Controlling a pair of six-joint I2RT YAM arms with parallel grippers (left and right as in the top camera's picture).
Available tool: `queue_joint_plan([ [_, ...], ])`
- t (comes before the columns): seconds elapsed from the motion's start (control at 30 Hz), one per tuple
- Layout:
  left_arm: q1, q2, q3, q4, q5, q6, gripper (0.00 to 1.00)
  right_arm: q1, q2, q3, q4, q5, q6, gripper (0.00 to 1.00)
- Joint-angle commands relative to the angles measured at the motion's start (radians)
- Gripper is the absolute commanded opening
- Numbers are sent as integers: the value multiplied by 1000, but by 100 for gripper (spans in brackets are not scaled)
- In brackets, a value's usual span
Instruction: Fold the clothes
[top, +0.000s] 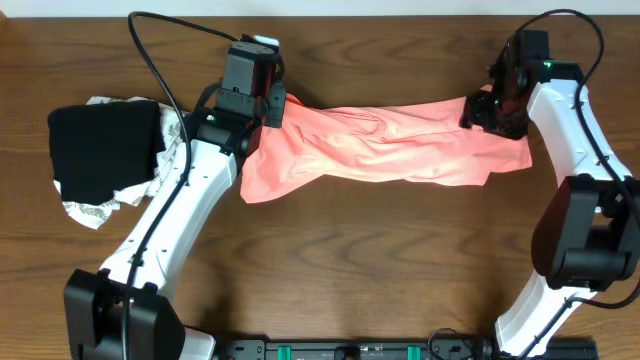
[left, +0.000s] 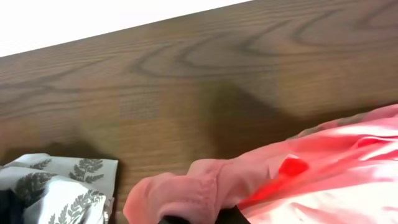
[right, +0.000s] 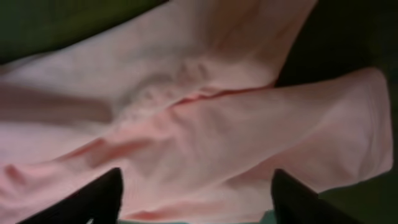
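Overhead: limp, light, soft T-shirt (top: 390, 145); left gripper (top: 268, 110) clamped on its bunched end, right gripper (top: 487, 110) spread wide, holding nothing; probably best taken at a seamed corner

Dark brown wood-grain table (top: 380, 260). A salmon-pink T-shirt (top: 390, 145) lay rumpled across the far middle, stretched left to right. At the far left, a white cloth (top: 95, 210) with a grey fern print sat crumpled on the wood. A black garment (top: 105, 150) was folded on top, covering most of it.
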Motion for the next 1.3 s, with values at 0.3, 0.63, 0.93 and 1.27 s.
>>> queue_joint_plan([
  [0.3, 4, 3, -2, -11, -20, -6, 6, -69, 75, -2, 110, 24, 247, 80],
  [0.63, 4, 4, -2, -20, -21, -5, 6, -79, 160, -2, 188, -92, 273, 79],
  [0.93, 14, 4, -2, -17, 6, -9, 29, -81, 160, -2, 167, -96, 177, 79],
  [1.27, -101, 5, -2, -8, 192, -6, 61, -90, 151, 0, 172, -96, 50, 86],
])
